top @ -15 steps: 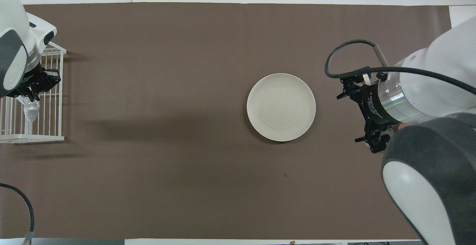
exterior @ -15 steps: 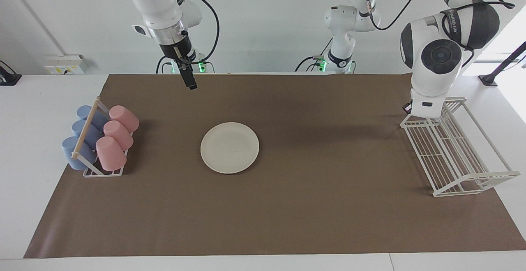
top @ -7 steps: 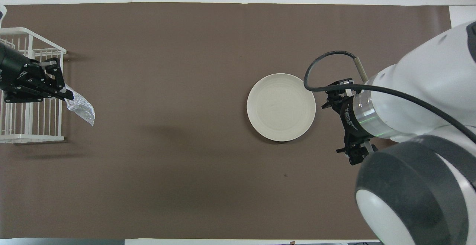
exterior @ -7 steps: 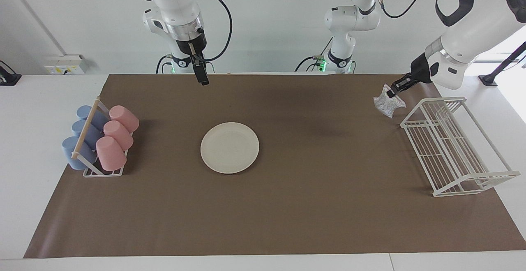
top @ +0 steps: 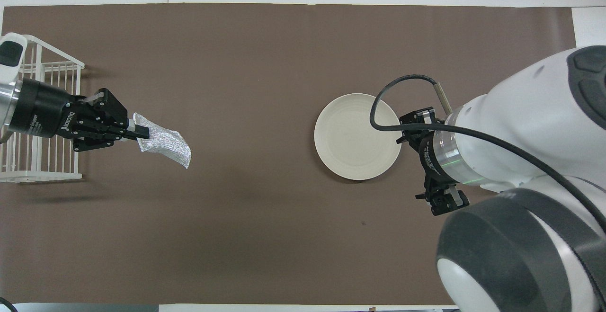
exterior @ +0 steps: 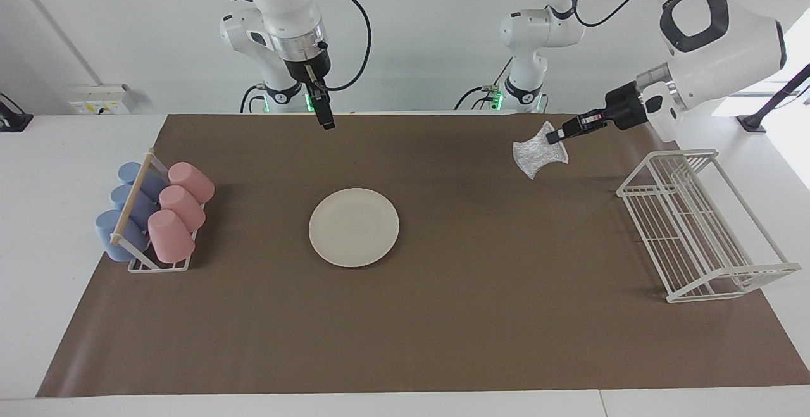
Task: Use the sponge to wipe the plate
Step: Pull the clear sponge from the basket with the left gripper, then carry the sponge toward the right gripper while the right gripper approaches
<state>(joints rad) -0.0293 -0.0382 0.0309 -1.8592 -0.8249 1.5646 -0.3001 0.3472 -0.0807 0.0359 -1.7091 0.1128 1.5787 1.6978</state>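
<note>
We see the left end effector (exterior: 557, 136) extended sideways at frame right, clamping the sponge (exterior: 538, 157) above bare desk (exterior: 443, 316); the right end effector (exterior: 327, 119), state indeterminate, hangs top centre.

Probably a robotics lab; two Franka arms (exterior: 285, 6) bolted beside a paper-covered table (exterior: 443, 341), bare white walls.

A brown mat (exterior: 443, 316) covers the worktop (exterior: 63, 151). At nine o'clock, a rack (exterior: 136, 264) holds blue cups (exterior: 130, 205) and pink cups (exterior: 180, 205); at three o'clock stands a white wire rack (exterior: 696, 227).
</note>
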